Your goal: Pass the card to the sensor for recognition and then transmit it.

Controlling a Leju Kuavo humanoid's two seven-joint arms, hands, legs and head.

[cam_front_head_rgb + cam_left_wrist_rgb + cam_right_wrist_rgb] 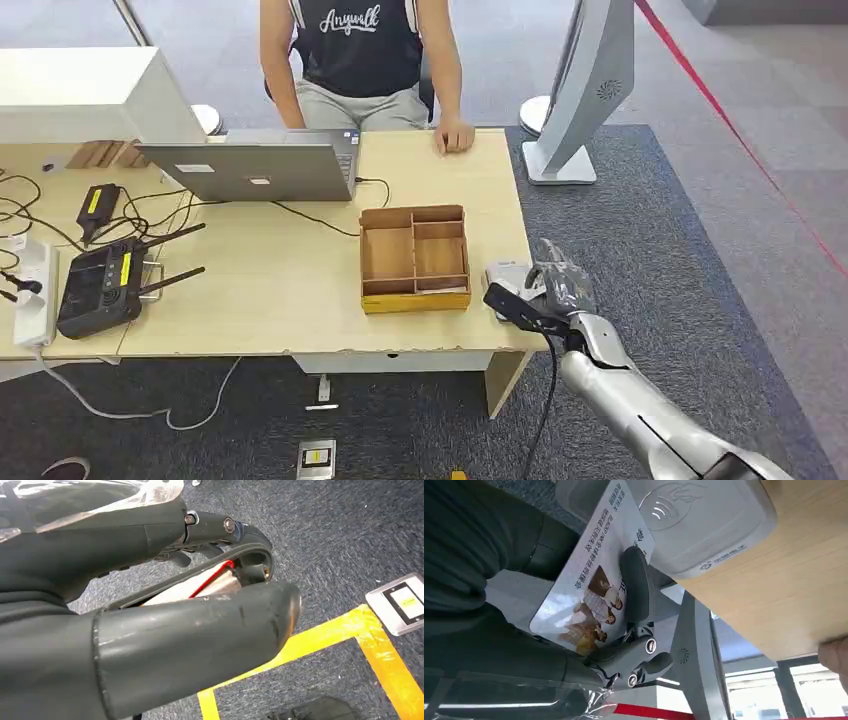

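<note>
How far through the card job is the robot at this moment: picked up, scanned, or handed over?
Picked up: the right hand holds the card. In hand: the card's edge sits over the white sensor at the table's right edge; whether it has been read cannot be told. Left: the handover. The person's hand rests on the table's far side.

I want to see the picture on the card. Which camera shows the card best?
The right wrist view: the card is close up there, held in the right hand at the white sensor, its print and photo plain. In the head view the hand hides it. The left wrist view faces the floor.
</note>
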